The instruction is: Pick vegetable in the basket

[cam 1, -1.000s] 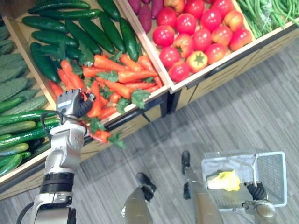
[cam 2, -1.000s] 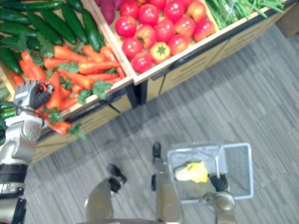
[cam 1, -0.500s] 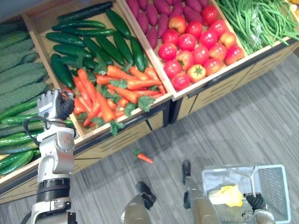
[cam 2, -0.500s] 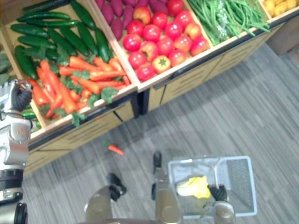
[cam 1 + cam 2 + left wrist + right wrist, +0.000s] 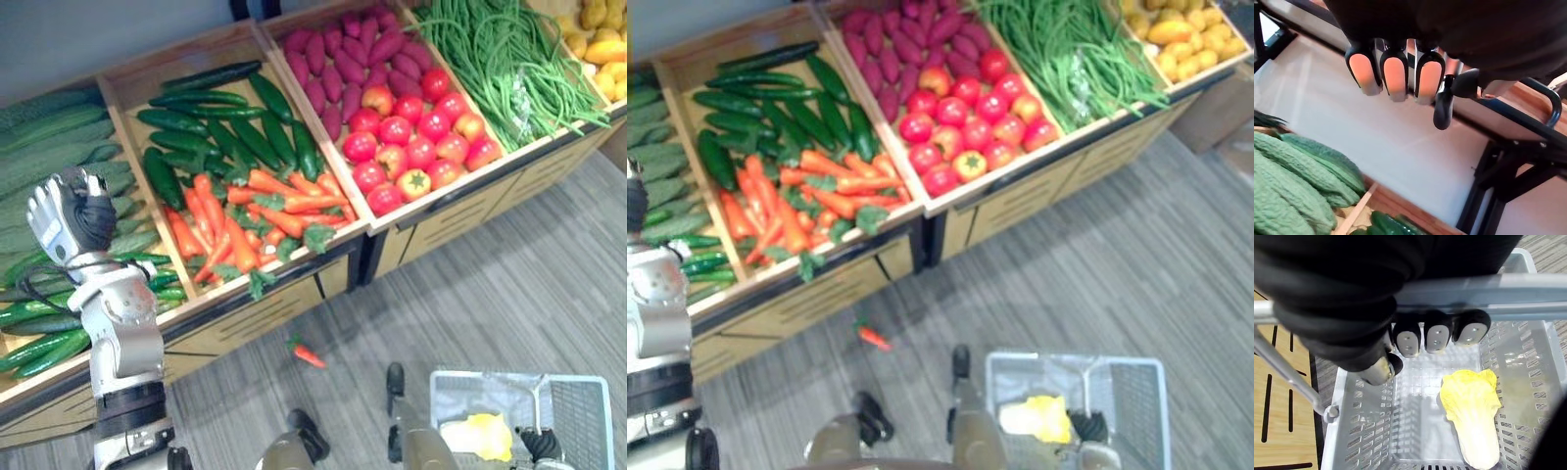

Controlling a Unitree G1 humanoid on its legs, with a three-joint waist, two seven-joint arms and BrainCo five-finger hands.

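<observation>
- On the grey floor [image 5: 509,264], just in front of the wooden produce stand [image 5: 255,313], I see one carrot [image 5: 307,354] lying loose, well apart from both hands and outside the basket
- My left hand [image 5: 67,211] is raised at the stand's left end, showing over the bin of bitter gourds [image 5: 1293,181]; its fingers [image 5: 1396,73] are stretched out, the hand open with nothing inside
- My right hand [image 5: 1436,337] is low on the right side, its fingers curled round the grey handle [image 5: 1498,293] of the pale mesh basket [image 5: 1359,431], which it grips from above
- Inside the basket one yellow cabbage [image 5: 1471,416] lies on the bottom, close to one side wall
- Next to the bitter gourds, the stand has a bin of dark cucumbers [image 5: 225,127] at the back and leafy carrots in a heap [image 5: 245,211] at the front
- To the right of that, purple sweet potatoes [image 5: 343,59] sit behind red tomatoes [image 5: 411,147], then comes a bin of green beans [image 5: 500,59]
</observation>
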